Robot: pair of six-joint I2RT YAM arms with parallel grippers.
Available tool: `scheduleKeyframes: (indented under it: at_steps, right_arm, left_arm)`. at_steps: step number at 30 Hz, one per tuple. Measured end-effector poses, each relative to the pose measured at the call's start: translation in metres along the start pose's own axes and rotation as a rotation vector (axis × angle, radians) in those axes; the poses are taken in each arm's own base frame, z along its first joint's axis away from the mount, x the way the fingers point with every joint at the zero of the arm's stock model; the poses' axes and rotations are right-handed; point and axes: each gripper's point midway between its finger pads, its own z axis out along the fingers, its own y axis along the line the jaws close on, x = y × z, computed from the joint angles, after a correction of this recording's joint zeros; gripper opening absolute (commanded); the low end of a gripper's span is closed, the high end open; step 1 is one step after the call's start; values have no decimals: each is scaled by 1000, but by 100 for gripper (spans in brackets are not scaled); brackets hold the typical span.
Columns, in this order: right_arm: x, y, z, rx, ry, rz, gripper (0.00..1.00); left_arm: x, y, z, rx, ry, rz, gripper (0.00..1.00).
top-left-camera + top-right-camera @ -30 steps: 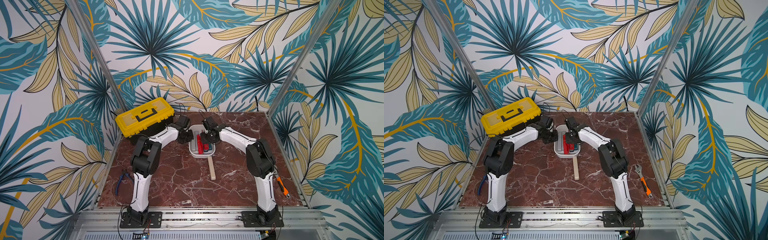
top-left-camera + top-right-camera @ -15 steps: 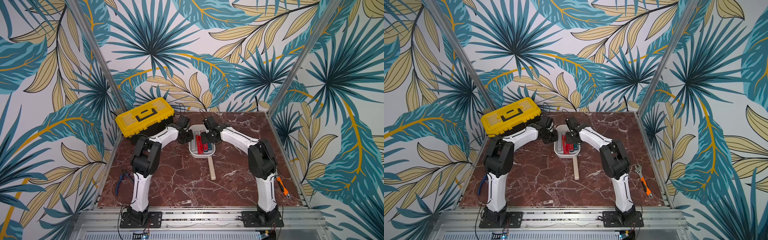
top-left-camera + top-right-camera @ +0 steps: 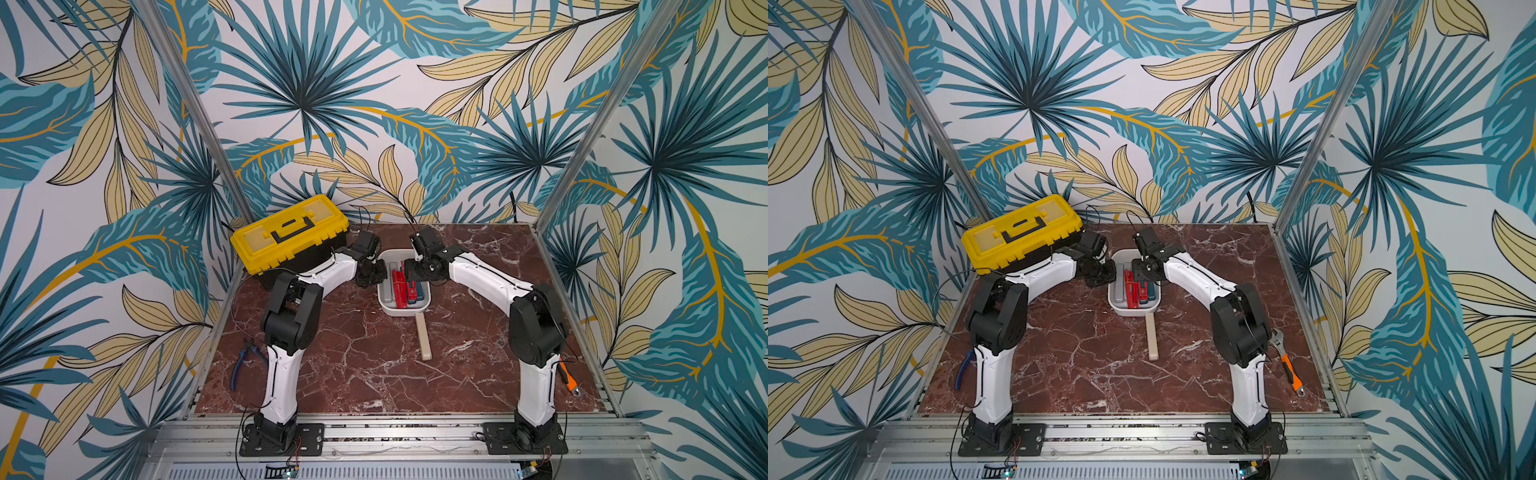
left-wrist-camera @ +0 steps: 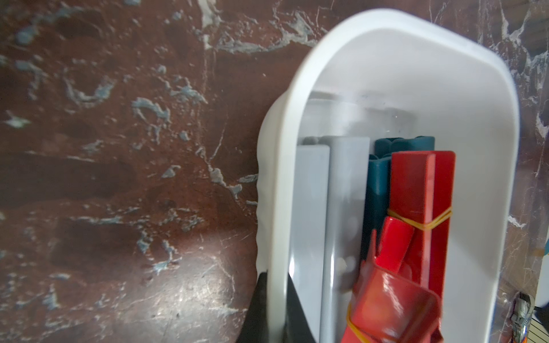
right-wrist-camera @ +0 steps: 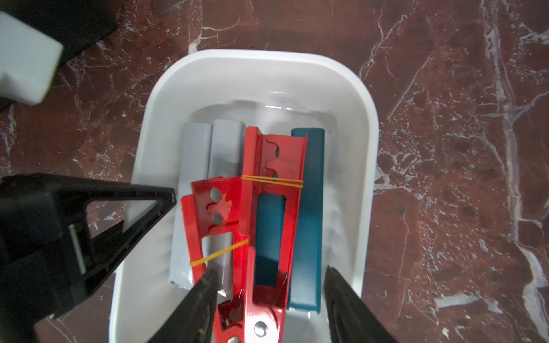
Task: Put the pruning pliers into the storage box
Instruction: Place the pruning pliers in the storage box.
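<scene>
Right gripper (image 5: 270,271): jaws apart, straddling the near end of the red pliers (image 5: 273,160) from above. There is a wide gap on the teal side. On the grey side a finger (image 5: 203,300) may graze the lower red frame, but the blur there leaves it unsettled. Nothing is clamped.

Left gripper (image 4: 276,280): jaws pinched together on the storage box (image 4: 386,35) wall at its 10 o'clock rim, one finger inside and one outside.

Six pruning pliers (image 3: 401,286) lie in the box, all running 12-to-6:
- Two grey bars (image 5: 196,154) on the 9 o'clock side.
- Two teal bars (image 5: 309,208) on the 3 o'clock side.
- Both red pliers on top, each rubber-banded, one tilted over the grey pair.

Beige bar (image 3: 424,336): outside the box on the marble table (image 3: 374,374) at the box's 6 o'clock. Its far end is just beside the near wall.

Further out:
- Yellow toolbox (image 3: 291,237) at 10 o'clock.
- Blue-handled cutters (image 3: 245,361) at 8 o'clock.
- Orange-handled wrench (image 3: 567,378) at 4 o'clock.
</scene>
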Motion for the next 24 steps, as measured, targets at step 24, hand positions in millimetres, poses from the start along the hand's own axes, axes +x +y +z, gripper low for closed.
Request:
scheduleKeyframes:
  at_steps: [24]
  right_arm:
    - [85,-6,-51,-72,29,45,60]
  left_arm:
    - [13,-27,0,40,24,31,2]
